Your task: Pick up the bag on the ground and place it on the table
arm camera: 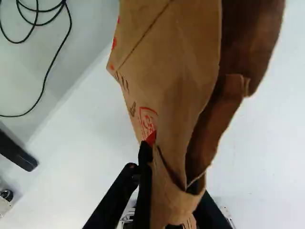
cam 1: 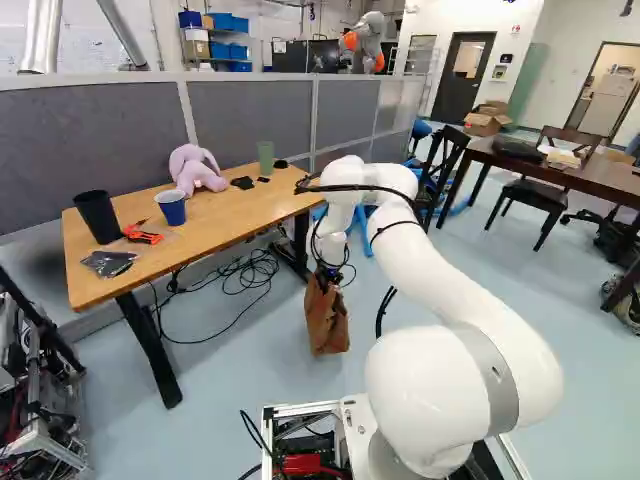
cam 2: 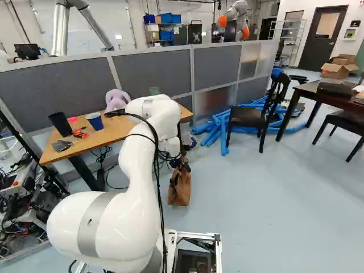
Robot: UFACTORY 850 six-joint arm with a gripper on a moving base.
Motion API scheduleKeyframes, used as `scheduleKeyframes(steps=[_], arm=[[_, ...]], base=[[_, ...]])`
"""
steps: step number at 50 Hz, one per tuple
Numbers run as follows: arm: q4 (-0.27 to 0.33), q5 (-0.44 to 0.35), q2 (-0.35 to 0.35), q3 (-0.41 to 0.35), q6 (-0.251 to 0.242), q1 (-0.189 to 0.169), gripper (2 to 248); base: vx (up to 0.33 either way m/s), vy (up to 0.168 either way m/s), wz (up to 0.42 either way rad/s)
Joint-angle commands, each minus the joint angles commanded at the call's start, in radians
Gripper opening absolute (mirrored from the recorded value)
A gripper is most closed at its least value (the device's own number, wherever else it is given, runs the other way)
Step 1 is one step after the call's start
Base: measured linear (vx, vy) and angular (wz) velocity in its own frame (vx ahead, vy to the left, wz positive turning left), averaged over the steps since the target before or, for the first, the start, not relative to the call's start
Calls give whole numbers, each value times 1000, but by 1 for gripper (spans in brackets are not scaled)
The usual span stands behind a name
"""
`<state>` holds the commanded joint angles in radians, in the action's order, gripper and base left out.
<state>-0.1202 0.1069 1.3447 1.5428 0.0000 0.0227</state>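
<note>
On the wooden tabletop [cam 1: 232, 222], a black cup [cam 1: 97, 216], blue cup [cam 1: 171, 210], orange tool [cam 1: 142, 236] and dark packet [cam 1: 110, 263] are placed at left; a pink plush toy [cam 1: 195, 172] and green cup [cam 1: 265, 160] are seen farther right.

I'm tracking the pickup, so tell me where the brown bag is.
The brown bag is held in the gripper, low beside the right-hand leg of the wooden table in the left base view.

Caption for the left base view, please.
Robot arm, jaws shut on a brown paper bag, near the wooden table.

Bag [arm camera: 174, 62] brown, red print; arm [cam 1: 465, 270] white, grey band; floor [cam 1: 240, 380] pale blue; tabletop [cam 1: 230, 215] light orange-brown.
</note>
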Motion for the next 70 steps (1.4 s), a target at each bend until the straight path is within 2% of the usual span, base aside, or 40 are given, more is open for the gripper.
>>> scheduleKeyframes(steps=[70], arm=[[0, 0, -255, -203, 0, 0, 18]], base=[[0, 0, 0]])
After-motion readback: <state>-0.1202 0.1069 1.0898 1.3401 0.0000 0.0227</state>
